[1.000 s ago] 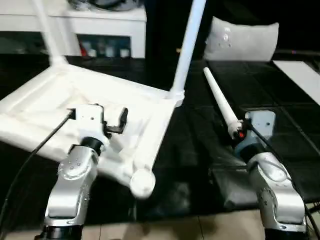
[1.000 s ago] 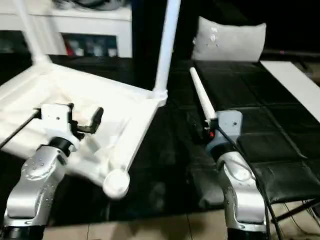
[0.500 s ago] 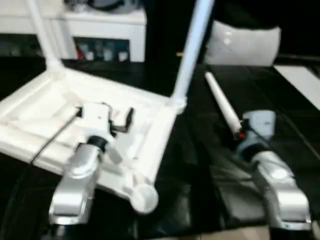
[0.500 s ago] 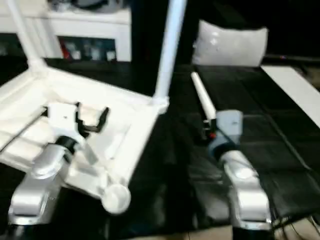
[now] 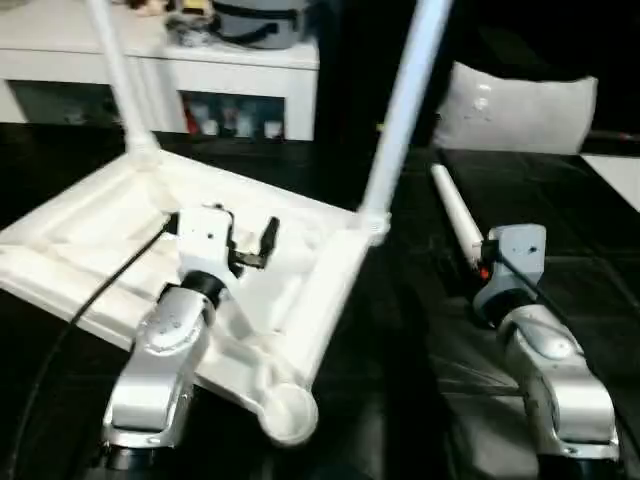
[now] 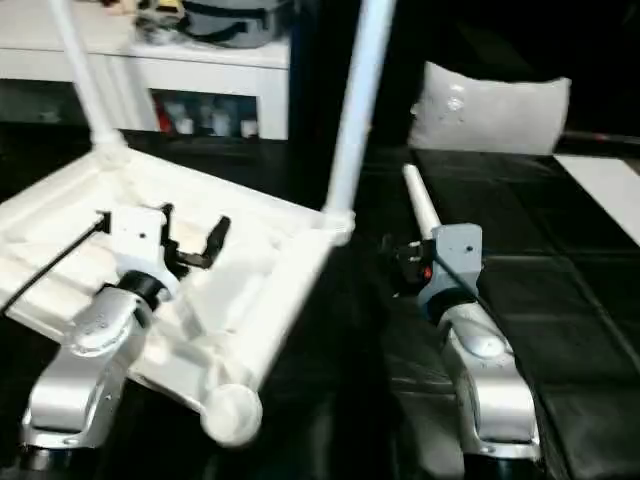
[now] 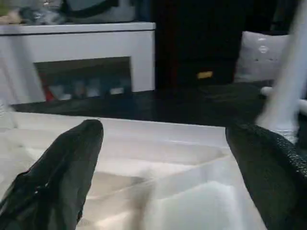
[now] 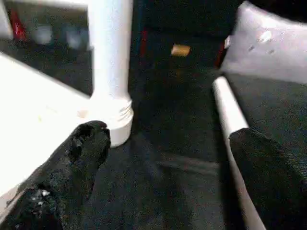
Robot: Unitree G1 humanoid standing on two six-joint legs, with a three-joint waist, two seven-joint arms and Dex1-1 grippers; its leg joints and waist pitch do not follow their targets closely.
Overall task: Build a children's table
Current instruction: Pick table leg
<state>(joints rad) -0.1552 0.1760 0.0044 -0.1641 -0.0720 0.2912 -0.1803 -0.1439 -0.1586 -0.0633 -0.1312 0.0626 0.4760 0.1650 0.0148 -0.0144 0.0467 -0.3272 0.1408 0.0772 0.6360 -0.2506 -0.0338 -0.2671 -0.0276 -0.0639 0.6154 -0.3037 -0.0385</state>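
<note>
The children's table top (image 5: 100,250) lies upside down on the black floor, ribbed underside up. Two white legs stand in its far corner sockets, one at the left (image 5: 120,80) and one at the right (image 5: 405,110). An empty round socket (image 5: 288,412) faces me at the near corner. A loose leg (image 5: 455,215) lies on the floor to the right. My left gripper (image 5: 248,245) hovers open over the underside (image 7: 158,191), holding nothing. My right gripper (image 8: 170,134) is open above the loose leg's (image 8: 230,115) near end, not touching it.
A white cabinet (image 5: 200,60) with clutter on it stands behind the table. A grey cushion (image 5: 520,95) lies at the back right, and a white board (image 5: 618,172) at the right edge. A black cable (image 5: 80,320) runs from my left wrist across the table top.
The camera has moved, so the whole picture has shifted. Both grippers have moved a little forward relative to the table top and the loose leg, and both stay open.
</note>
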